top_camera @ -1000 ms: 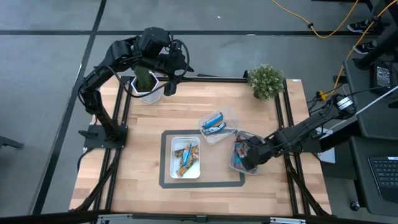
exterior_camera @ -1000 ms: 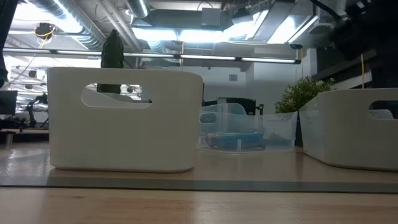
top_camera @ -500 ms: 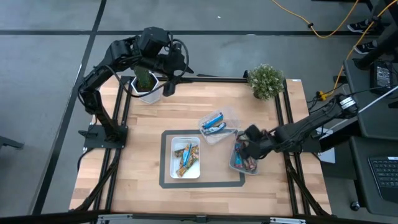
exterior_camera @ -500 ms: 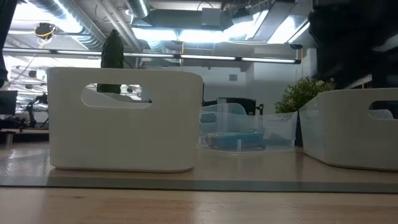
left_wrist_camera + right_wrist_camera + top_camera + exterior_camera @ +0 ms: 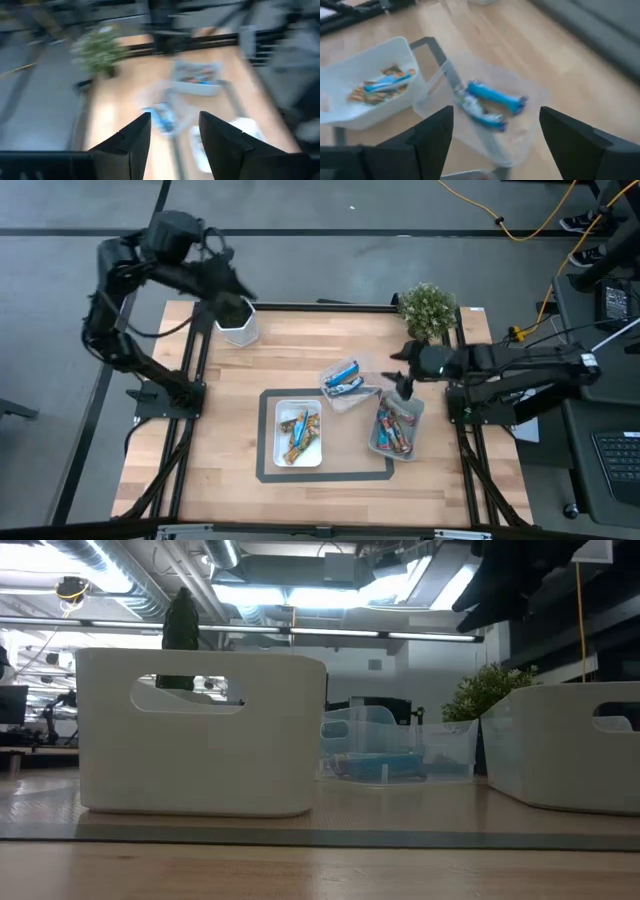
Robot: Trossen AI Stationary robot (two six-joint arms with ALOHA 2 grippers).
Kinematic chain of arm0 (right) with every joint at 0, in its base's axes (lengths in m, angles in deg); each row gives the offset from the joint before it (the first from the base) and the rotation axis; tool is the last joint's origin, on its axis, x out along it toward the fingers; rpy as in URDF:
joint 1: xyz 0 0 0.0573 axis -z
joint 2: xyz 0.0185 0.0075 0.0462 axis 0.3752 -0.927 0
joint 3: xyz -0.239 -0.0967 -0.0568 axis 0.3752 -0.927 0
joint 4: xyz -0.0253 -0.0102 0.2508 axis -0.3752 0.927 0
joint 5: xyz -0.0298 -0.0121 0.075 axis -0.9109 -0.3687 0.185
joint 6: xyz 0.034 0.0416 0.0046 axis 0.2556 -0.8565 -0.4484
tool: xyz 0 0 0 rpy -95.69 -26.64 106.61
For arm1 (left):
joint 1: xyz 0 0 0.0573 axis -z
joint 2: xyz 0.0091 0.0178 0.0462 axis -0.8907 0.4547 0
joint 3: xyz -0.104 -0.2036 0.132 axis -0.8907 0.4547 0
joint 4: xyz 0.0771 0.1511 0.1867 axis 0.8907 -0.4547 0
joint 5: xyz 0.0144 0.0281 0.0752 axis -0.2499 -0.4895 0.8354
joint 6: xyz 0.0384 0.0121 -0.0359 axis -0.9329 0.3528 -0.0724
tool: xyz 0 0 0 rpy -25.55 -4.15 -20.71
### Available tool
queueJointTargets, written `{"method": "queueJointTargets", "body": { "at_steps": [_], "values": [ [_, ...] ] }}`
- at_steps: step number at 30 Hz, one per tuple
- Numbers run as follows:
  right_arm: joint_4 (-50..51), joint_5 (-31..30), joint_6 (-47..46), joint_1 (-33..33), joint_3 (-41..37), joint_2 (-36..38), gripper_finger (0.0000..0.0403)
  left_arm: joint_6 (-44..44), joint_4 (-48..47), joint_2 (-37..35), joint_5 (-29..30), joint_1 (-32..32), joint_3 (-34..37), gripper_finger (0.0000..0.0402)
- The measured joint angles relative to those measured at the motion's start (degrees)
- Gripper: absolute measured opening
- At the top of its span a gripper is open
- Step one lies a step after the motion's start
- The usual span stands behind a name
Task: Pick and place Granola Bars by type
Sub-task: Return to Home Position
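From above, gold bars (image 5: 298, 432) in the white bin (image 5: 278, 452) and red bars (image 5: 391, 430) in the gray bin (image 5: 413, 414) lie near-to-far; blue bars (image 5: 343, 377) in the clear bin (image 5: 368, 367) lie left-to-right. The low view hides the white bin's contents. Wrist views show the left pincer (image 5: 174, 120), far left, and right pincer (image 5: 496, 114), over the gray bin's far edge, gaping and empty.
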Motion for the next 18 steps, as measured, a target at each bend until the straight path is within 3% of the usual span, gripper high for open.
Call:
{"method": "queueJointTargets", "body": {
  "at_steps": [7, 11, 13, 15, 18],
  "values": [
    [-3.38, 13.93, 20.95, 13.59, 0.00, 4.90, 0.0296, -4.59, -3.55, -3.50, -30.84, -5.16, 2.36, 0.0161],
    [-3.54, 21.39, 26.73, 18.28, 0.00, 5.29, 0.0296, -5.46, -2.42, -7.55, -39.66, -6.96, 13.61, 0.0161],
    [-3.29, 23.94, 27.45, 19.78, 0.00, 5.27, 0.0296, -1.09, 4.17, -10.44, -40.54, -6.74, 22.60, 0.0158],
    [-2.77, 26.34, 28.24, 20.69, 0.00, 5.27, 0.0296, 9.01, 17.41, -13.09, -37.68, -3.88, 33.67, 0.0153],
    [-1.88, 30.15, 28.95, 21.24, 0.00, 5.31, 0.0296, 24.67, 37.48, -16.14, -22.81, -0.28, 49.98, 0.0144]
  ]
}}
